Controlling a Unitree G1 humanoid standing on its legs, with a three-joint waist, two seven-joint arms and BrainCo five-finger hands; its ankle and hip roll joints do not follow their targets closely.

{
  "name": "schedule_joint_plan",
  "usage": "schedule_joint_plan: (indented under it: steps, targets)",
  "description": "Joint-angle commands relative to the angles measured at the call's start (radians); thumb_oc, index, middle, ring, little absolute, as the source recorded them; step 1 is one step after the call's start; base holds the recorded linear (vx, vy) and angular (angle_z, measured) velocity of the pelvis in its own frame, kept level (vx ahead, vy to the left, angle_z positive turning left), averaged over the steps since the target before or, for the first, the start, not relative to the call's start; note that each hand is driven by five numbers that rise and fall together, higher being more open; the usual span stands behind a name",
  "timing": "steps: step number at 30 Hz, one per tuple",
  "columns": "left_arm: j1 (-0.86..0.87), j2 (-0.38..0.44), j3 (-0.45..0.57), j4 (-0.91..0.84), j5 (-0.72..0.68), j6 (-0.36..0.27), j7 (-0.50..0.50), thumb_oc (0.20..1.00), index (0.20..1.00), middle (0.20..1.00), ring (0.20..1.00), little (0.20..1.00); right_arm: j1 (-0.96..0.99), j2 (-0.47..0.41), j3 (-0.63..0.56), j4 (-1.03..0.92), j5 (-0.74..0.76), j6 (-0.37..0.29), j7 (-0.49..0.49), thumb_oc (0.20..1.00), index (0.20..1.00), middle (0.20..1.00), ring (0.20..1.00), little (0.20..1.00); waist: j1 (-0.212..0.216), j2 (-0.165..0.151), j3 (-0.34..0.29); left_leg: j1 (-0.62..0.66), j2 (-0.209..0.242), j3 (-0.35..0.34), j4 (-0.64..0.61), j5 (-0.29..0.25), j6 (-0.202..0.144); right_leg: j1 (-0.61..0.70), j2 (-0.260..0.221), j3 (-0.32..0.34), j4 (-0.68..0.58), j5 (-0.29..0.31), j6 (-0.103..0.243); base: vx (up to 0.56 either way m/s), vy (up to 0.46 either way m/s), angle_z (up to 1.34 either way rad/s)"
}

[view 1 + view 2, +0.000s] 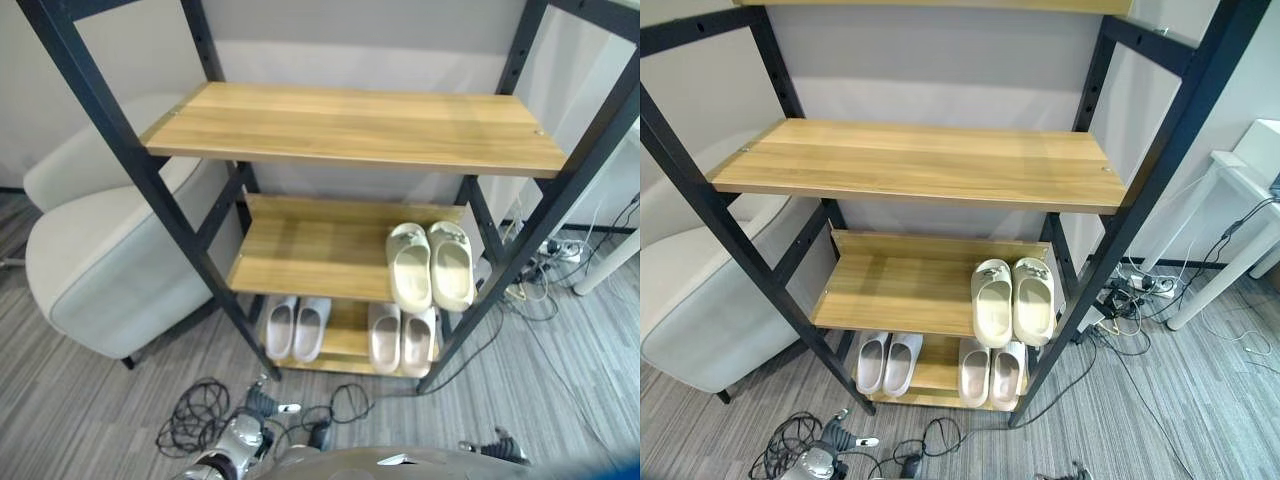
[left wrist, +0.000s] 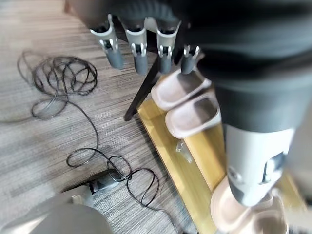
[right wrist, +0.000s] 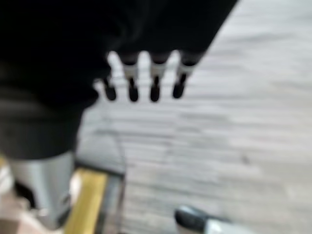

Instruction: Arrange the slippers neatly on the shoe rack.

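The shoe rack (image 1: pixel 350 125) has a black frame and at least four wooden shelves. A cream pair of slippers (image 1: pixel 430 263) lies side by side at the right of the second shelf (image 1: pixel 300 255) from the bottom. On the bottom shelf a pale grey pair (image 1: pixel 297 326) lies at the left and a beige-pink pair (image 1: pixel 402 337) at the right. The shelf above the cream pair is bare. My left hand (image 1: pixel 238 437) hangs low over the floor in front of the rack, fingers (image 2: pixel 139 53) straight and holding nothing. My right hand (image 3: pixel 155 73) hangs open over the grey floor, by the rack's lower edge (image 3: pixel 87 200).
A white and grey armchair (image 1: pixel 100 250) stands left of the rack. Black cables (image 1: pixel 195 415) coil on the floor in front. A power strip with wires (image 1: pixel 555 250) and a white table leg (image 1: pixel 610 260) are at the right.
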Motion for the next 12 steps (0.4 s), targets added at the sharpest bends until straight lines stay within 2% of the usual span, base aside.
schedule_joint_plan:
  steps: [1, 12]
  targets:
    - [-0.019, 0.02, 0.023, 0.029, -0.075, -0.023, -0.046, 1.0, 1.0, 1.0, 1.0, 1.0, 0.023, -0.022, -0.032, 0.001, 0.083, -0.006, 0.046, 1.0, 1.0, 1.0, 1.0, 1.0, 0.034, -0.005, 0.006, -0.009, -0.032, 0.027, 0.087, -0.117, 0.013, -0.08, -0.048, 0.009, 0.115, -0.051, 0.069, 0.0, 0.0, 0.0]
    - [0.032, -0.027, 0.017, 0.119, -0.066, 0.002, -0.115, 1.0, 1.0, 1.0, 1.0, 1.0, 0.05, 0.014, -0.043, 0.054, 0.083, 0.017, 0.089, 1.0, 1.0, 1.0, 1.0, 1.0, 0.005, 0.006, -0.006, 0.02, -0.029, 0.042, 0.073, -0.125, 0.017, -0.07, -0.047, 0.024, 0.105, -0.047, 0.07, 0.01, 0.006, -0.03]
